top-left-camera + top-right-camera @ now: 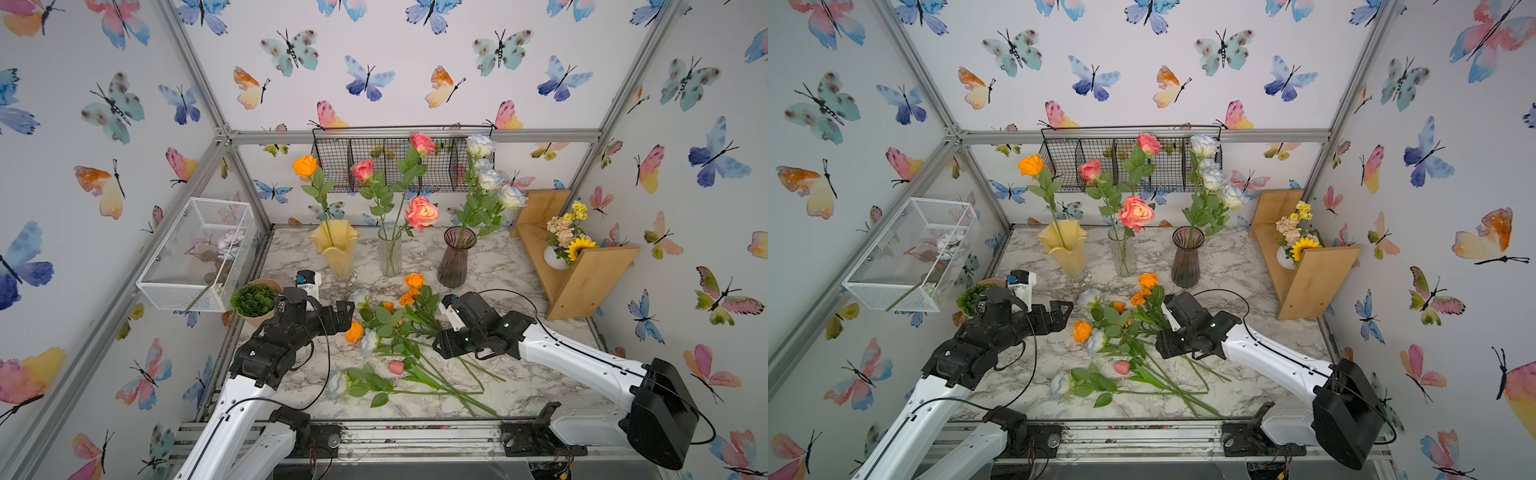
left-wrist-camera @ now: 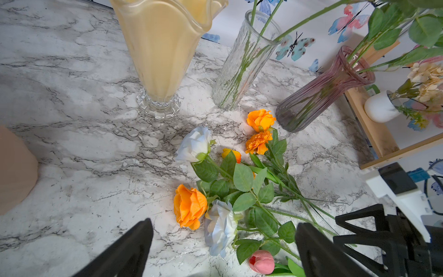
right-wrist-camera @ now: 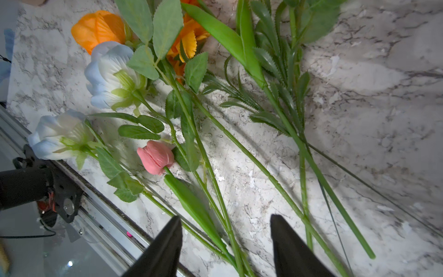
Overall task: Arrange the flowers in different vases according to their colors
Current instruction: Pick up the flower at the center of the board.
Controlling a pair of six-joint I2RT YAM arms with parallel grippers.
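Three vases stand at the back: a yellow ruffled one (image 1: 334, 249) holding an orange rose, a clear ribbed cylinder (image 1: 390, 253) with pink roses, and a purple flared one (image 1: 455, 259) with white roses. Loose flowers lie mid-table: an orange rose (image 1: 354, 331), white roses (image 1: 369, 341), a pink tulip (image 1: 396, 367) and marigolds (image 1: 414, 280). My left gripper (image 2: 224, 225) hovers open beside the orange rose (image 2: 189, 206), holding nothing. My right gripper (image 3: 225, 217) is low over the bundle of green stems (image 3: 215, 191), its jaws apart with nothing between them.
A succulent in a tan pot (image 1: 254, 301) sits by the left arm. A white wire basket (image 1: 195, 253) hangs on the left wall and a black one (image 1: 399, 166) on the back wall. A wooden shelf (image 1: 582, 270) at the right holds a sunflower bouquet (image 1: 567, 241).
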